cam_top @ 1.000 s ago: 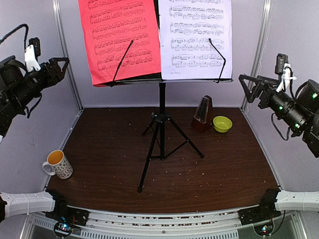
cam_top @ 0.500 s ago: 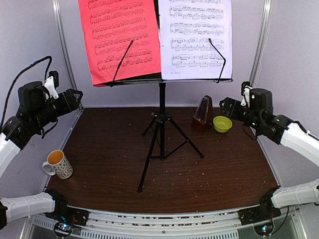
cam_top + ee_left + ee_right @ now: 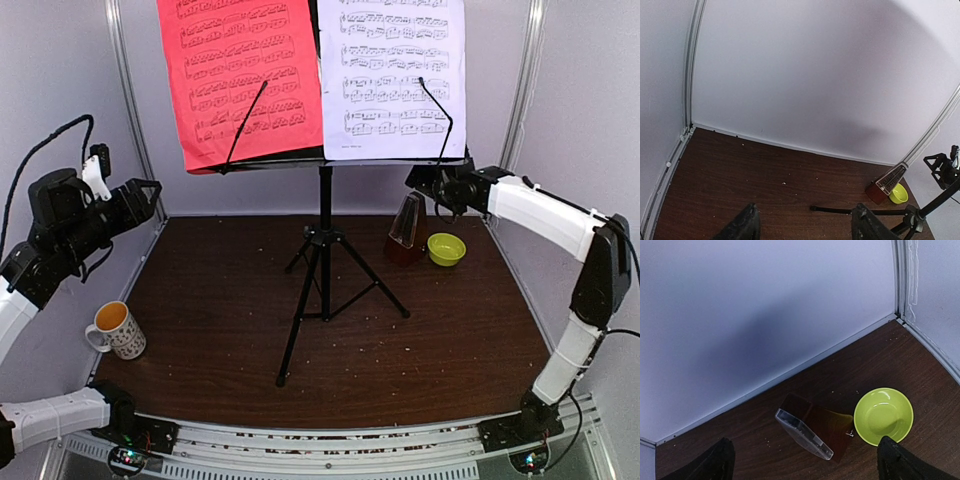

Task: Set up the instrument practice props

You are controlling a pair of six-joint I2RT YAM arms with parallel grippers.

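Observation:
The black music stand (image 3: 324,245) stands on tripod legs mid-table. It holds a red sheet (image 3: 240,75) on the left and a white sheet (image 3: 395,75) on the right. The brown pyramid metronome (image 3: 407,228) stands at the back right; it also shows in the right wrist view (image 3: 812,432) and the left wrist view (image 3: 886,183). My right gripper (image 3: 426,185) (image 3: 807,465) is open and empty, hovering above the metronome. My left gripper (image 3: 146,194) (image 3: 805,227) is open and empty, raised at the left wall and facing the stand.
A yellow-green bowl (image 3: 446,248) (image 3: 883,415) sits just right of the metronome. A patterned white mug (image 3: 118,330) stands near the front left edge. A stand leg (image 3: 850,210) lies across the left wrist view. White walls enclose the back and sides.
My right arm has swung in from the right wall to above the metronome. My left arm lowered from the left wall, then held nearly still.

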